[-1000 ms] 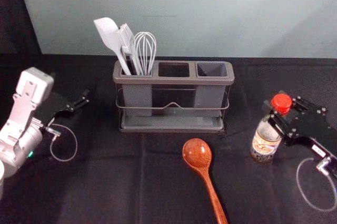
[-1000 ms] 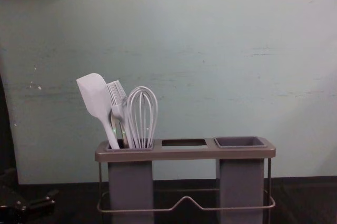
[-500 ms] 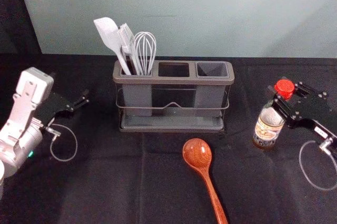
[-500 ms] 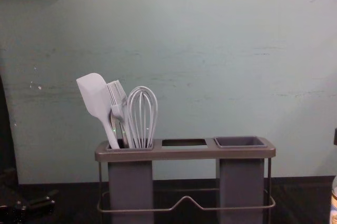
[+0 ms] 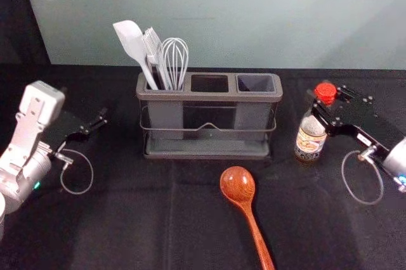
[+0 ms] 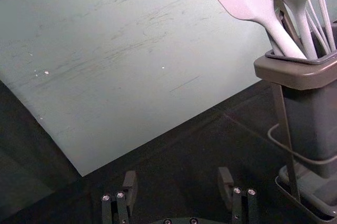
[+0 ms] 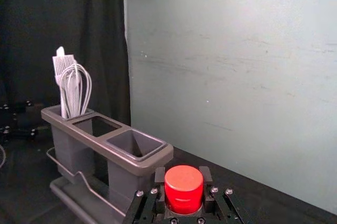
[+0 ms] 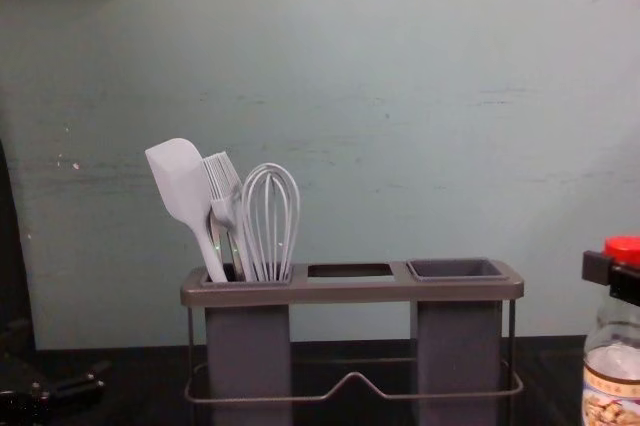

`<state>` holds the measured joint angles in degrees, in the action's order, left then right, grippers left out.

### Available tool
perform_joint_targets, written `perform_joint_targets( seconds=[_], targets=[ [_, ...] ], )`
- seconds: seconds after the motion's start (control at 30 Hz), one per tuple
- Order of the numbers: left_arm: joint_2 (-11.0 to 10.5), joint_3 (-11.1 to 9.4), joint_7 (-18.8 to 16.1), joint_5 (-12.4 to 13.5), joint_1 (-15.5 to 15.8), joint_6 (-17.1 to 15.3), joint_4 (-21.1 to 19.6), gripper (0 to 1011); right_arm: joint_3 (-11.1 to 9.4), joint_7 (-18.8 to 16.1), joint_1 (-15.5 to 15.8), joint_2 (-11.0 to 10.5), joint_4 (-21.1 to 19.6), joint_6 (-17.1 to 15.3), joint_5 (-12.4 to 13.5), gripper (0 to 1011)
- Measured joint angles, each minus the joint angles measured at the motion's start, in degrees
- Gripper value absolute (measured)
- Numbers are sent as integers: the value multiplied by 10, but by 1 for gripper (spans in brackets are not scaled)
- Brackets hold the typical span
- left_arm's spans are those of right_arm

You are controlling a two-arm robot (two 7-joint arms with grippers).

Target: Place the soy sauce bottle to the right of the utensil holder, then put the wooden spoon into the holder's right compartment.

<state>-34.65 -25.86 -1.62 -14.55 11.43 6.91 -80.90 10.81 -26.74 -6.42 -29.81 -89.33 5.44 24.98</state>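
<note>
Soy sauce bottle, clear glass with red cap, stands roughly upright right of gray three-slot utensil holder, apart from it. Right tool is clamped on bottle's neck. Left tool idles left of holder, fingers apart. Brown wooden spoon lies in front.

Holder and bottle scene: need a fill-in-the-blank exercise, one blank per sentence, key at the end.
The bottle has a cap coloured ____. The gripper holding it belongs to the robot's ____ arm. The whisk stands in the ____ compartment of the holder, as the head view shows it. The bowl of the spoon lies nearer the holder than its ____ does.

Missing words: red; right; left; handle.
</note>
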Motion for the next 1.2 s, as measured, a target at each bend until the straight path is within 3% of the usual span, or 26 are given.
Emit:
perform_joint_targets(
  seconds=[0.6,1.2],
  targets=[
    [0,0,0,0,0,0,0,1005,28,4,-63,36,70,-2,-13,382],
    [0,0,0,0,0,0,0,1005,39,7,-90,56,97,-2,-19,382]
  ],
)
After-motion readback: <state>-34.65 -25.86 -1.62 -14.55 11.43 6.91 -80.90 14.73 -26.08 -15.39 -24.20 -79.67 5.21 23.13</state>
